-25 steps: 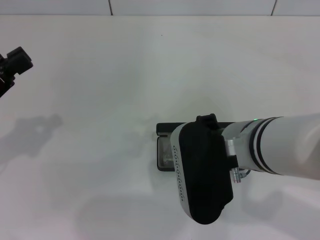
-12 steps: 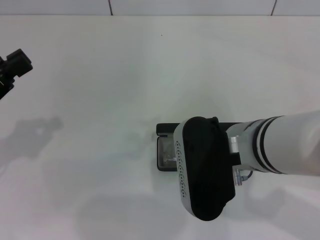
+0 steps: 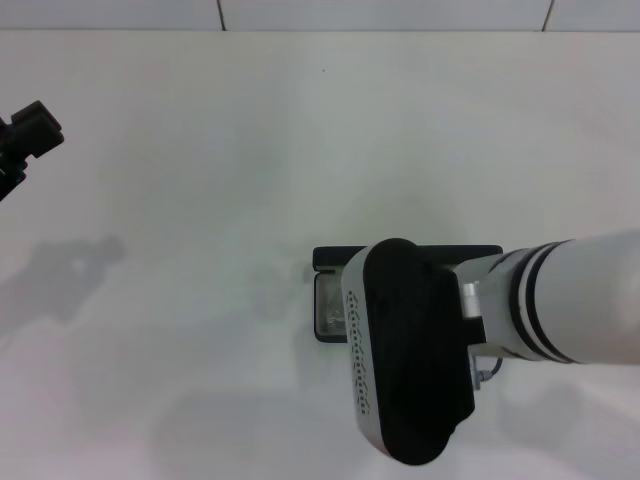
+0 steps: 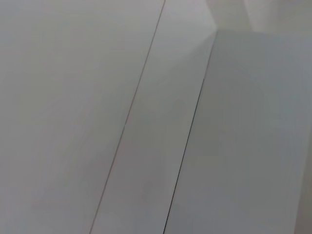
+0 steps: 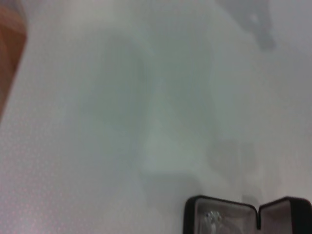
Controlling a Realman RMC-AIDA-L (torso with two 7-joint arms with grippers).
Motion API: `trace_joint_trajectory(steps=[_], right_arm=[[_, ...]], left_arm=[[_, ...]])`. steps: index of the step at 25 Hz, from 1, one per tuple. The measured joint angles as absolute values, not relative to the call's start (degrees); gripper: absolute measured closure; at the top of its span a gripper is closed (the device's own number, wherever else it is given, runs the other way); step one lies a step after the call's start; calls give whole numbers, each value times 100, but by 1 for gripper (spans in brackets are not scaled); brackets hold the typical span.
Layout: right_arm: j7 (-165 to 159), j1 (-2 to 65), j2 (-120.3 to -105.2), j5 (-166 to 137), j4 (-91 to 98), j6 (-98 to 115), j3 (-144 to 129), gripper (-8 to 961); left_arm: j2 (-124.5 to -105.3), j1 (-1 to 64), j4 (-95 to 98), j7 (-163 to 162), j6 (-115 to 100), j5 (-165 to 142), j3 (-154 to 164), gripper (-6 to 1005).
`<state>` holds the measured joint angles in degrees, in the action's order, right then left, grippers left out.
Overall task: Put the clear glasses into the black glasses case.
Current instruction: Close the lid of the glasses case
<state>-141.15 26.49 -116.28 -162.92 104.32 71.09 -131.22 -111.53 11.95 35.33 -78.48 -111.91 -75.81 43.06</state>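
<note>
The black glasses case (image 3: pixel 330 258) lies open on the white table, a little right of centre in the head view. My right arm's black-and-white wrist housing (image 3: pixel 410 360) hangs over it and hides most of it, along with the right gripper. In the uncovered left end, a clear glinting shape rests on the grey lining: part of the clear glasses (image 3: pixel 327 315). The right wrist view shows the open case (image 5: pixel 192 214) from above, with the clear glasses (image 5: pixel 213 217) glinting inside. My left gripper (image 3: pixel 30 130) is parked at the table's far left.
The white table (image 3: pixel 200 200) meets a tiled wall along its far edge. A brown strip (image 5: pixel 7 58) borders the table in the right wrist view. The left wrist view shows only pale panels with seams (image 4: pixel 185 146).
My right arm has shifted slightly toward the near edge, uncovering more of the case lid's right end. The left gripper has edged a little farther left.
</note>
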Motion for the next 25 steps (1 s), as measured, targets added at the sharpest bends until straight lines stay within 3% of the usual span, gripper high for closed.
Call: trace_joint_trajectory(steps=[10, 19, 25], right_arm=[[-14036, 2204, -11573, -15361, 11573, 7570, -12325, 632], [-13169, 1974, -11559, -11069, 11392, 8913, -8744, 633], [-11946, 1109, -11563, -8567, 10247, 9693, -6083, 633]], left_arm=[[-11153, 1192, 3540, -7845, -11270, -7579, 4306, 876], [-11180, 1262, 3546, -7805, -11330, -7627, 4344, 875], [-11257, 1365, 3619, -7759, -11495, -7629, 4437, 874]])
